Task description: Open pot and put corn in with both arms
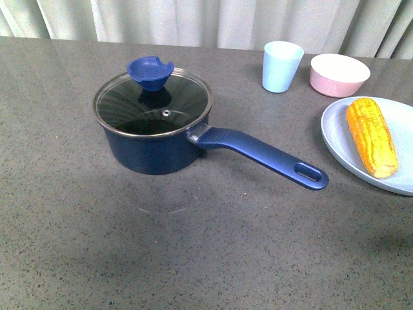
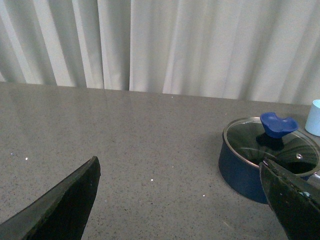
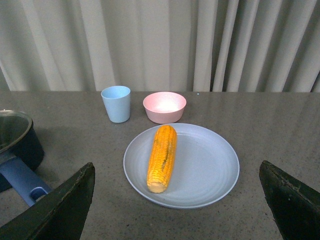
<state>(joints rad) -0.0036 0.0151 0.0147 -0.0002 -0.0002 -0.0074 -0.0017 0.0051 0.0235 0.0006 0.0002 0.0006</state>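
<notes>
The navy pot [image 1: 155, 148] stands left of centre on the grey table, its glass lid [image 1: 153, 103] with a blue knob [image 1: 150, 72] on it and its long handle [image 1: 258, 155] pointing right toward me. The corn [image 1: 371, 135] lies on a pale blue plate [image 1: 342, 145] at the right. Neither arm shows in the front view. My left gripper [image 2: 180, 200] is open over bare table, with the pot [image 2: 245, 172] beside one finger [image 2: 295, 200]. My right gripper [image 3: 177, 200] is open, back from the plate [image 3: 210, 165] that holds the corn [image 3: 162, 157].
A light blue cup [image 1: 282, 66] and a pink bowl [image 1: 339, 74] stand at the back right, behind the plate. White curtains hang behind the table's far edge.
</notes>
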